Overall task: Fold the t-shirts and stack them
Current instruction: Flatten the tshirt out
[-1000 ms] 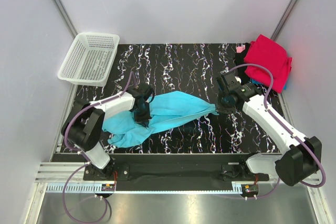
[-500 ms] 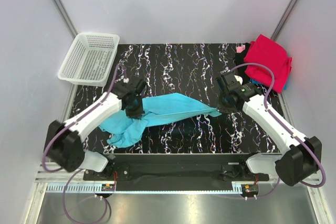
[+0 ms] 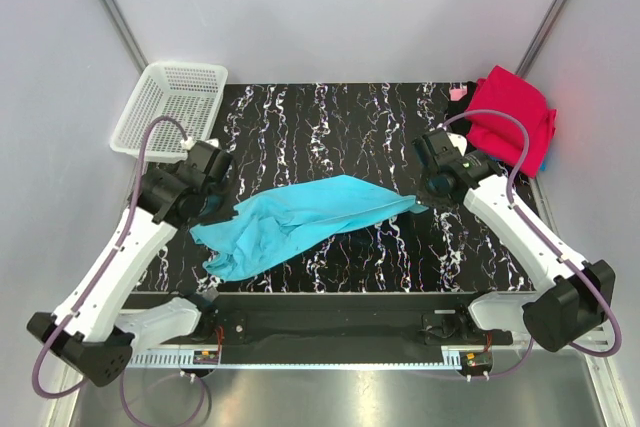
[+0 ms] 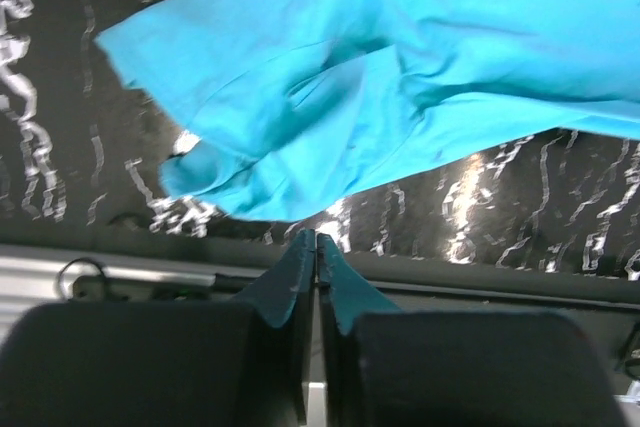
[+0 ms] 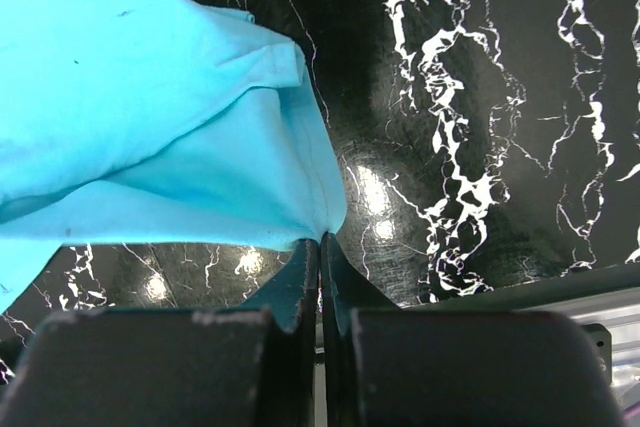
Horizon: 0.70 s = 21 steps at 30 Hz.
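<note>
A turquoise-blue t-shirt [image 3: 300,219] lies crumpled across the middle of the black marbled table [image 3: 340,117]. It also shows in the left wrist view [image 4: 400,77] and the right wrist view [image 5: 150,127]. My right gripper [image 3: 430,190] [image 5: 320,239] is shut on the shirt's right tip, well above the table. My left gripper [image 3: 208,202] [image 4: 317,239] is shut and empty, raised above the shirt's left end and clear of the cloth. A crimson red t-shirt [image 3: 510,117] lies on a pile at the back right corner, with a pink edge [image 3: 458,93] showing beside it.
A white mesh basket [image 3: 170,112] stands at the back left corner, close behind the left gripper. The table's front edge and a metal rail [image 4: 130,272] lie just below the shirt. Grey walls close in both sides.
My left gripper let go of the shirt and swung left and up, away from it. The shirt's left part stayed on the table. The right gripper kept its hold and barely moved.
</note>
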Available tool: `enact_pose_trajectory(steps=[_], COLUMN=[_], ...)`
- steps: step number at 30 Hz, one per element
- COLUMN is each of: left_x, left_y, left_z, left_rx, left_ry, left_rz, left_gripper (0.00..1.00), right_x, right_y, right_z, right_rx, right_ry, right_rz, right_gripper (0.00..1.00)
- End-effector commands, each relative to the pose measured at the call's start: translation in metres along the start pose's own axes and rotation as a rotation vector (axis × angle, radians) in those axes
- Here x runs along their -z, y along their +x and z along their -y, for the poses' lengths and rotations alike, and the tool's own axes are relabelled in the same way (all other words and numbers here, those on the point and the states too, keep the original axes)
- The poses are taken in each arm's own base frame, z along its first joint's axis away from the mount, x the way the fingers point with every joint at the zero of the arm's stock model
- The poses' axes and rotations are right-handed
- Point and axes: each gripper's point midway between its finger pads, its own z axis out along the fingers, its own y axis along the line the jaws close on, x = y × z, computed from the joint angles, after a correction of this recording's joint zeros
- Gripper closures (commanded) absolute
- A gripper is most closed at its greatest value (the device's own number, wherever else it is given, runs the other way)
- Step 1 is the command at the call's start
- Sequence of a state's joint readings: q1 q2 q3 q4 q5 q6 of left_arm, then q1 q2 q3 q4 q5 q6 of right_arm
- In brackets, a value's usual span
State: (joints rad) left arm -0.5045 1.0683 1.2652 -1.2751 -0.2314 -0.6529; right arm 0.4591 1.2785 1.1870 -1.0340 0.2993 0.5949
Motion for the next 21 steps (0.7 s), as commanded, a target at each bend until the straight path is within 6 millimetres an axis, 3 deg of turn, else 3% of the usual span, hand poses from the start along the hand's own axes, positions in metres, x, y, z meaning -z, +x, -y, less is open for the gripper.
enact_pose_trajectory(steps=[1,4,6,7,8,11,12,18,21], left_x=[0.026,0.037,0.034,0.031,0.024,0.007,-0.004,-0.060,-0.085], left_y=[-0.007,-0.007,-0.002,0.000,0.003,0.006,0.018,0.030,0.020], left_z=[-0.022,-0.025,-0.021,-0.020,-0.018,-0.003,0.002,0.021,0.019], left_rx=[0.006,0.016,0.011,0.008,0.003,0.004,-0.009,0.007,0.016], left_ry=[-0.047,-0.026,-0.006,0.000,0.007,0.066,0.096,0.174,0.170], left_rz=[0.064,0.086,0.066,0.058,0.045,0.021,-0.032,-0.140,-0.143], left_gripper=[1.00,1.00,0.99,0.91,0.59,0.34,0.31,0.35,0.39], right_x=[0.015,0.017,0.016,0.015,0.014,0.013,0.012,0.011,0.008], right_y=[-0.019,-0.020,-0.018,-0.017,-0.016,-0.014,-0.012,-0.009,-0.005], right_z=[0.004,0.002,0.001,0.000,0.000,0.001,0.001,0.002,0.000], right_rx=[-0.001,0.003,0.004,0.004,0.004,-0.002,-0.001,0.003,0.000], right_ry=[0.023,0.016,0.009,0.009,0.012,0.010,0.012,0.011,0.003], right_rz=[0.072,0.070,0.058,0.053,0.048,0.045,0.042,0.033,0.023], right_gripper=[1.00,1.00,1.00,1.00,1.00,1.00,1.00,1.00,1.00])
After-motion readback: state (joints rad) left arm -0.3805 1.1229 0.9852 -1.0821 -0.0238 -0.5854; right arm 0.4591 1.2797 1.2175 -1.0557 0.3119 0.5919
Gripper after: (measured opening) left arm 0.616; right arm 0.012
